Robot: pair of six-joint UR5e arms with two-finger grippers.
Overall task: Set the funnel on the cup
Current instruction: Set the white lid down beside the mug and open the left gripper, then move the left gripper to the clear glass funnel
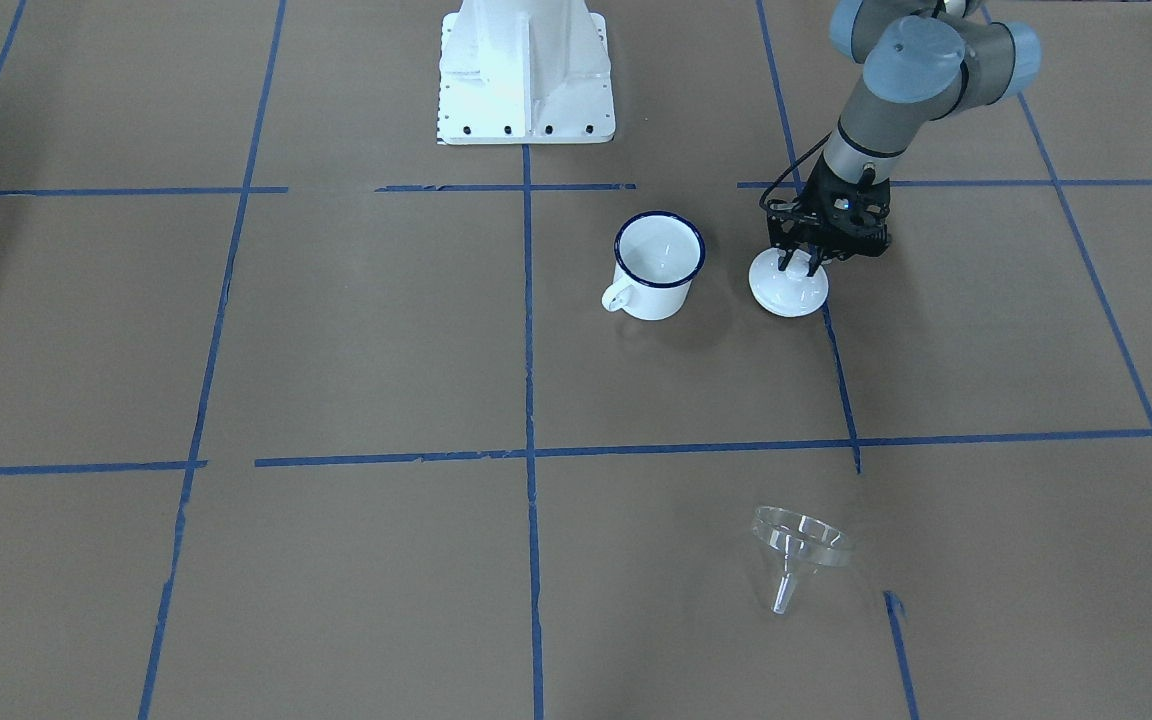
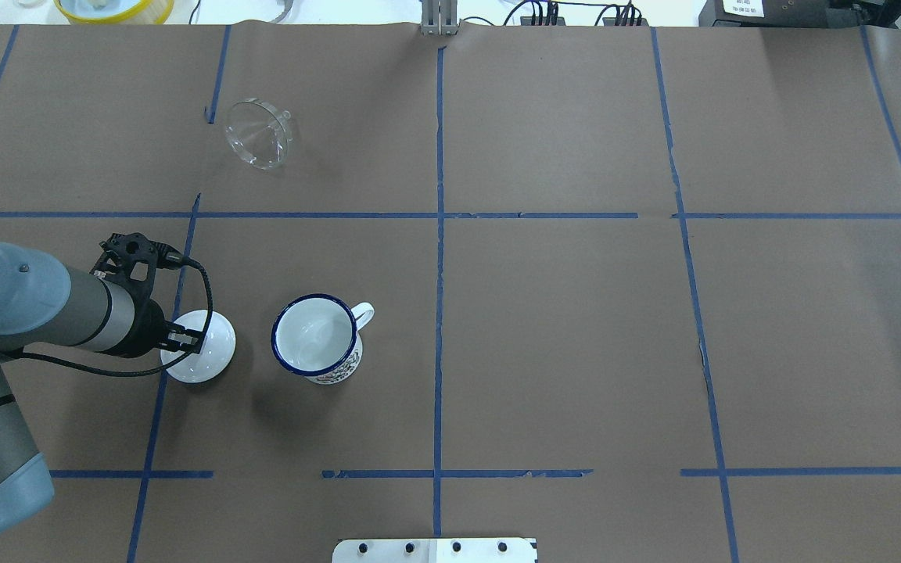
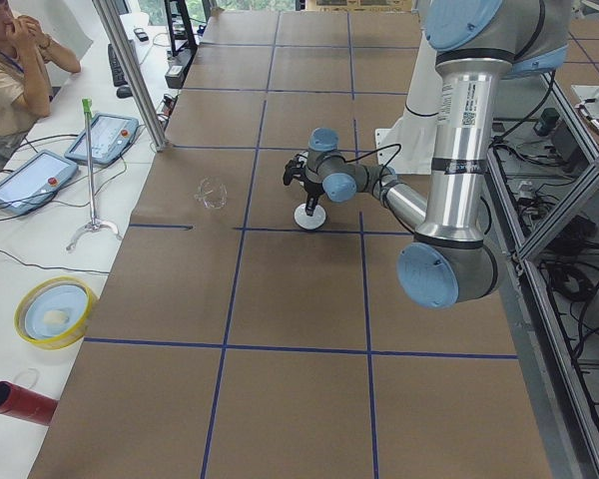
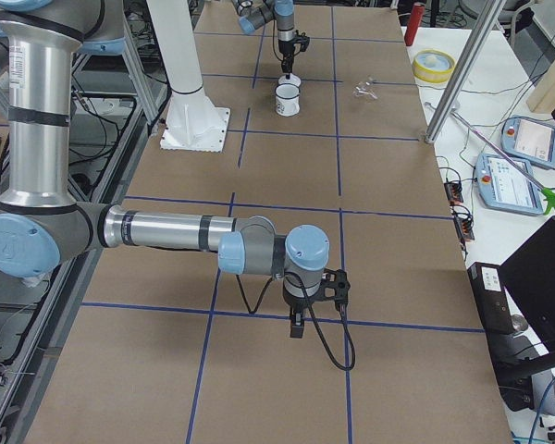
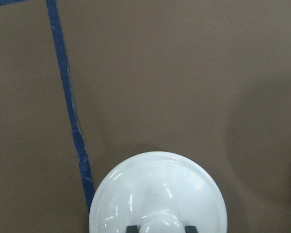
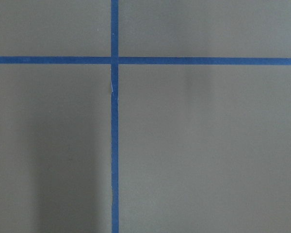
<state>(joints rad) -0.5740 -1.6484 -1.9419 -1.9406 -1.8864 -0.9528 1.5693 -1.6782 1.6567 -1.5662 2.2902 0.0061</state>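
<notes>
The clear funnel lies on its side on the brown table, far from both arms; it also shows in the overhead view. The white cup with a dark blue rim stands upright and uncovered. My left gripper is just beside the cup, shut on the knob of a round white lid that rests on the table. In the left wrist view the fingertips flank that knob. My right gripper hangs low over bare table far away; it is open.
The robot's white base stands at the table's edge behind the cup. Blue tape lines cross the brown paper. A person sits by tablets off the far side of the table. The right wrist view shows only paper and tape.
</notes>
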